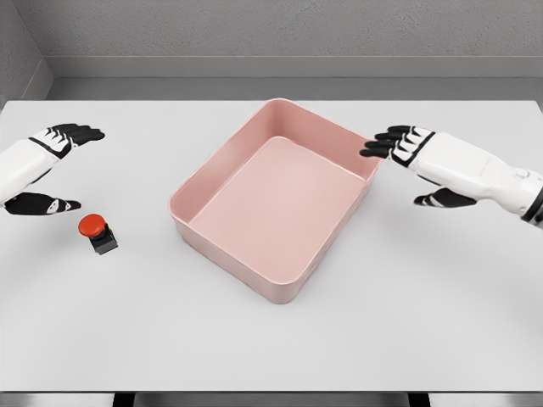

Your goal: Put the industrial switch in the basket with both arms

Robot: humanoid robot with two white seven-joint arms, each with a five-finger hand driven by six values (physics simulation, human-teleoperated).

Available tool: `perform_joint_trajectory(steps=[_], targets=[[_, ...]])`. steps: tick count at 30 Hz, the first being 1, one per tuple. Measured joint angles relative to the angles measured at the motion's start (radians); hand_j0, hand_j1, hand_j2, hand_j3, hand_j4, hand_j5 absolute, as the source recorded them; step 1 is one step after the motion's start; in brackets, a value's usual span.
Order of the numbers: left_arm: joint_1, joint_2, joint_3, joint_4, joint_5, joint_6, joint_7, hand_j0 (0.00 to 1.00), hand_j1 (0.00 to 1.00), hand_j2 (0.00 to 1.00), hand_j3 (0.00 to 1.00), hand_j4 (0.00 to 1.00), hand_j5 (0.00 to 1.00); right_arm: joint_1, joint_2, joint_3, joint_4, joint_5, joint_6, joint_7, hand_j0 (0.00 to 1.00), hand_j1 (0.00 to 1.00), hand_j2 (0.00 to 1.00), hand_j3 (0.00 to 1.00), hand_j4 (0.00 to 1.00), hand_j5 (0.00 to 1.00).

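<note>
while the industrial switch [96,232] sits beside the pink basket [192,183], left hand [53,167] and right hand [422,166] hover with fingers spread, holding nothing.

Single head cam, high, looking down over table [271,356] front-on.

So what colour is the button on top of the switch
Red, on the industrial switch, clearest in the head view.

Even, bright, diffuse light is falling from above. The table [271,339] is reading near-white without glare. Soft faint shadows are sitting beneath the hands and along the inner walls of the pink basket [254,275]. Render is looking slightly soft overall; no edge distortion is showing.
</note>
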Motion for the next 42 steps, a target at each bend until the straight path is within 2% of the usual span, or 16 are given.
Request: perform_joint_trajectory(steps=[10, 15, 20, 24, 29, 30, 32, 35, 38, 42], targets=[[0.008, 0.008, 0.0, -0.003, -0.006, 0.0, -0.005, 1.0, 1.0, 1.0, 1.0, 1.0, 1.0, 0.008, 0.003, -0.024, 0.021, 0.008, -0.001, 0.017, 1.0, 1.0, 1.0, 1.0, 1.0, 1.0], [0.008, 0.013, 0.003, 0.001, -0.038, 0.0, -0.02, 1.0, 1.0, 1.0, 1.0, 1.0, 1.0, 0.015, -0.002, -0.115, 0.1, 0.015, -0.002, 0.049, 1.0, 1.0, 1.0, 1.0, 1.0, 1.0], [0.02, 0.026, 0.001, 0.005, -0.066, 0.0, -0.024, 1.0, 1.0, 1.0, 1.0, 1.0, 1.0, 0.015, -0.017, -0.125, 0.167, 0.036, 0.005, 0.051, 1.0, 1.0, 1.0, 1.0, 1.0, 1.0], [0.029, 0.038, 0.0, 0.007, -0.081, 0.0, -0.024, 1.0, 1.0, 1.0, 1.0, 1.0, 1.0, -0.067, -0.021, -0.056, 0.228, 0.062, 0.063, 0.047, 1.0, 1.0, 1.0, 1.0, 1.0, 1.0], [0.038, 0.056, -0.001, 0.007, -0.088, 0.0, -0.025, 1.0, 1.0, 1.0, 1.0, 1.0, 1.0, -0.173, -0.019, 0.03, 0.324, 0.09, 0.092, 0.047, 1.0, 1.0, 1.0, 1.0, 1.0, 1.0], [0.038, 0.06, -0.002, 0.006, -0.094, 0.0, -0.024, 1.0, 1.0, 1.0, 1.0, 1.0, 1.0, -0.217, -0.018, 0.05, 0.34, 0.099, 0.093, 0.047, 1.0, 1.0, 1.0, 1.0, 1.0, 1.0], [0.038, 0.065, -0.006, 0.006, -0.105, 0.0, -0.025, 1.0, 1.0, 1.0, 1.0, 1.0, 1.0, -0.29, -0.014, 0.116, 0.38, 0.105, 0.098, 0.046, 1.0, 1.0, 1.0, 1.0, 1.0, 1.0], [0.038, 0.074, -0.022, 0.006, -0.113, 0.0, -0.033, 1.0, 1.0, 1.0, 1.0, 1.0, 1.0, -0.348, 0.002, 0.209, 0.431, 0.113, 0.099, 0.045, 1.0, 1.0, 1.0, 1.0, 1.0, 1.0], [0.035, 0.078, -0.034, 0.005, -0.134, 0.0, -0.038, 1.0, 1.0, 1.0, 1.0, 1.0, 1.0, -0.351, 0.03, 0.274, 0.458, 0.118, 0.1, 0.045, 1.0, 1.0, 1.0, 1.0, 1.0, 1.0], [0.035, 0.079, -0.043, 0.0, -0.152, 0.0, -0.041, 1.0, 1.0, 1.0, 1.0, 1.0, 1.0, -0.374, 0.055, 0.307, 0.512, 0.137, 0.11, 0.044, 1.0, 1.0, 1.0, 1.0, 1.0, 1.0]])
